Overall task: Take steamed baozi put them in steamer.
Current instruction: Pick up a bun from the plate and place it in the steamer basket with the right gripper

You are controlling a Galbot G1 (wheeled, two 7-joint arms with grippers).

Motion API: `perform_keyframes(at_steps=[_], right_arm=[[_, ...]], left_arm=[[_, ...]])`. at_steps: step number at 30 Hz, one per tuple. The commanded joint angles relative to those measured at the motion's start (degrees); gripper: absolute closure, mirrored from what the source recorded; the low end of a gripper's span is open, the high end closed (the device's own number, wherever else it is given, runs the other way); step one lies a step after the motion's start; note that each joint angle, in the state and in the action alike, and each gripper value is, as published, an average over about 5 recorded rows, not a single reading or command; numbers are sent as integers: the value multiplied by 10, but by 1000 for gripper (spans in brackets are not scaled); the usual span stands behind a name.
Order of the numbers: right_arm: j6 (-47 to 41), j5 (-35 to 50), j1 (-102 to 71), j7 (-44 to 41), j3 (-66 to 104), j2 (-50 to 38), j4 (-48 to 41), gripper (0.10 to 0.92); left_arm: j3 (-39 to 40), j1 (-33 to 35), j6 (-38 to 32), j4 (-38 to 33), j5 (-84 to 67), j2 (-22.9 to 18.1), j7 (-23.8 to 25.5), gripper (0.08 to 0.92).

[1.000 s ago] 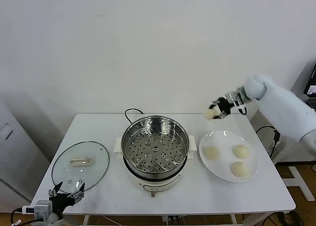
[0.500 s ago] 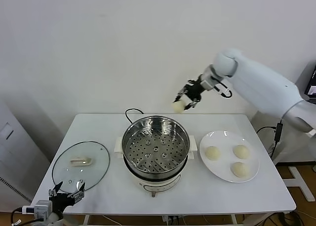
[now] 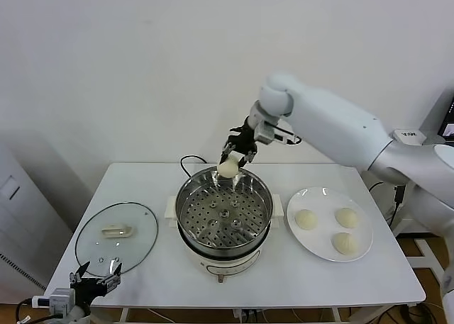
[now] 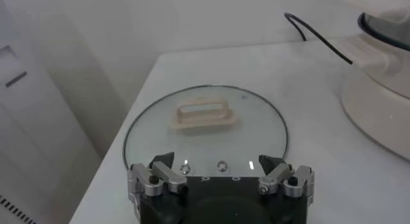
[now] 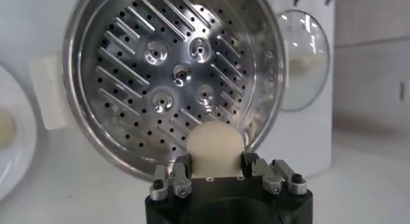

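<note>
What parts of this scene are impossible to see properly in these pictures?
- Head view: the steamer's cord end, hidden behind the pot.
- Head view: the left hand, partly cut off by the bottom edge.
- Right wrist view: the lower part of the held baozi, covered by the right hand.
- Right wrist view: the plate, cut by the edge.

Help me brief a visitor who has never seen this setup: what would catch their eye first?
First, the right gripper, shut on a steamed baozi held above the far rim of the steamer, whose perforated tray holds nothing yet. Next, three baozi wait on the white plate to the steamer's right. The glass lid lies on the table to its left, with the left gripper idle and open at the near edge.
</note>
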Motion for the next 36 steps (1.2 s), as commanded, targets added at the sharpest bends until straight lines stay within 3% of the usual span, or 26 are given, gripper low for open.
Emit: perform_keyframes(at_steps=[1, 25, 28, 32, 36], right_arm=[[28, -114, -50, 3, 12, 23, 23, 541], [28, -187, -115, 9, 52, 35, 2, 539], [28, -191, -119, 12, 55, 34, 3, 497], [28, -178, -118, 14, 55, 30, 8, 382], [28, -120, -90, 12, 41, 19, 9, 271]], left_arm=[[0, 1, 0, -1, 1, 1, 0, 177], [0, 2, -1, -3, 1, 1, 0, 177], [1, 2, -1, -2, 1, 0, 0, 177], [0, 3, -1, -3, 1, 0, 0, 177], [-1, 5, -1, -3, 2, 0, -1, 177]])
